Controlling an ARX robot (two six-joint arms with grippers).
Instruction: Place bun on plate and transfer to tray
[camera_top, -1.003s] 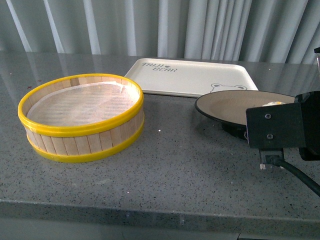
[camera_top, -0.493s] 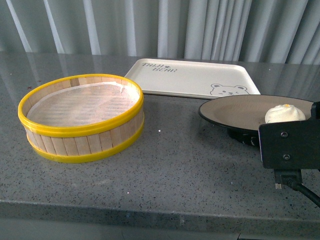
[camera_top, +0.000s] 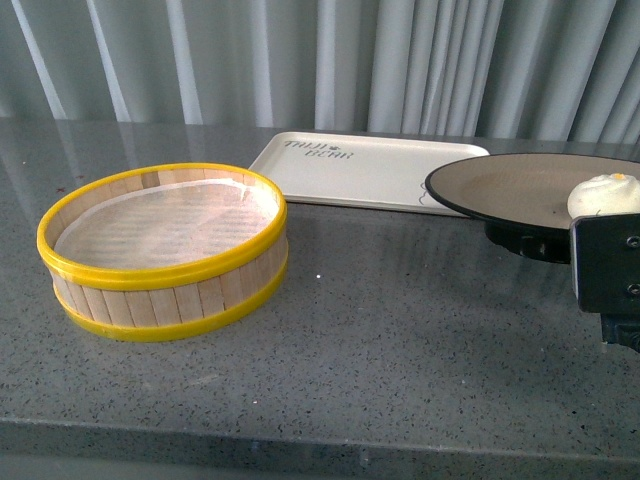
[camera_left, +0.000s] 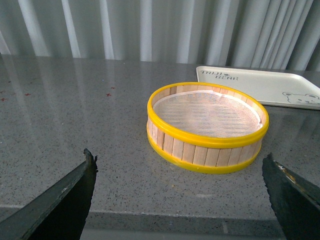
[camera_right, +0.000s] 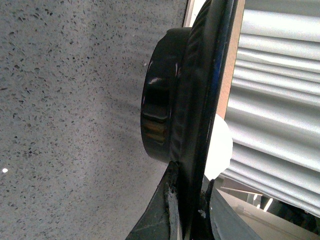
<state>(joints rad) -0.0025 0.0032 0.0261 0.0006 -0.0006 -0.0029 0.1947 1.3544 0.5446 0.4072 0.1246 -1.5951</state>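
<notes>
One bun (camera_top: 603, 195) sits near the edge of the plate (camera_top: 510, 190), beside the right pincer (camera_right: 192, 195), which is clamped on the rim, holding it level, presumably so nothing rolls. Tray (camera_top: 360, 165) lies just beyond; left pincer (camera_left: 178, 155) gapes wide, empty.

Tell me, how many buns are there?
1. The bun sits on the plate, near its right side. The basket holds none. The plate's far right is cut off, so more could hide.
</notes>
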